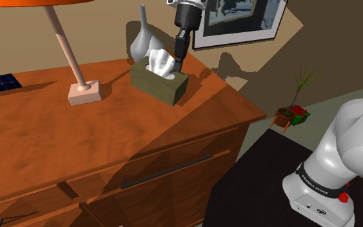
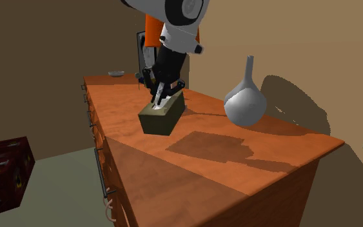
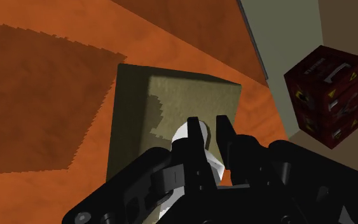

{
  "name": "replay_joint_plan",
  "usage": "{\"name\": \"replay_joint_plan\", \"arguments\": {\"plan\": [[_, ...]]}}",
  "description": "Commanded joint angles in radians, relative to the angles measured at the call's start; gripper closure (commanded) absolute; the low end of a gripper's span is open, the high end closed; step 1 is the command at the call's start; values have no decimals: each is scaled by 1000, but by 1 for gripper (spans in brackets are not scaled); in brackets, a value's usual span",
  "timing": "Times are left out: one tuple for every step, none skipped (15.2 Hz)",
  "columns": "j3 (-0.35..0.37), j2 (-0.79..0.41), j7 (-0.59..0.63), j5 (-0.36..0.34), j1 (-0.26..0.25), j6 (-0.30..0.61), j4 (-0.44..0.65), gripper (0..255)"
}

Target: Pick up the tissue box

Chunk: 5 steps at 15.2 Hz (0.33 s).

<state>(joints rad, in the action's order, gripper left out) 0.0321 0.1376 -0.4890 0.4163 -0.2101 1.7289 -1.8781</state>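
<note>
An olive-green tissue box (image 1: 162,86) (image 2: 160,118) (image 3: 171,105) is just above the wooden dresser top (image 1: 57,142), with a white tissue (image 1: 160,62) sticking out of its top. My black gripper (image 1: 178,66) (image 2: 158,98) (image 3: 210,132) comes down from above onto the middle of the box. Its fingers (image 3: 196,137) stand close together and pinch the white tissue tuft (image 3: 181,135). The box is held a little above the dresser.
A grey vase (image 1: 142,42) (image 2: 245,103) stands just behind the box, and a lamp base (image 1: 84,93) to the shoulder view's left. The dresser's front edge (image 2: 118,155) is close by. A dark red crate (image 3: 327,95) (image 2: 2,171) sits on the floor.
</note>
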Motion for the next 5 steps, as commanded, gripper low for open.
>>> {"name": "replay_joint_plan", "arguments": {"plan": [[-2, 1, 9, -2, 1, -25, 25, 255], [-2, 0, 13, -3, 1, -38, 39, 255], [-3, -1, 18, -3, 1, -50, 54, 255], [-3, -2, 19, -4, 1, -52, 56, 255], [-3, -2, 19, -4, 1, -52, 56, 255]]}}
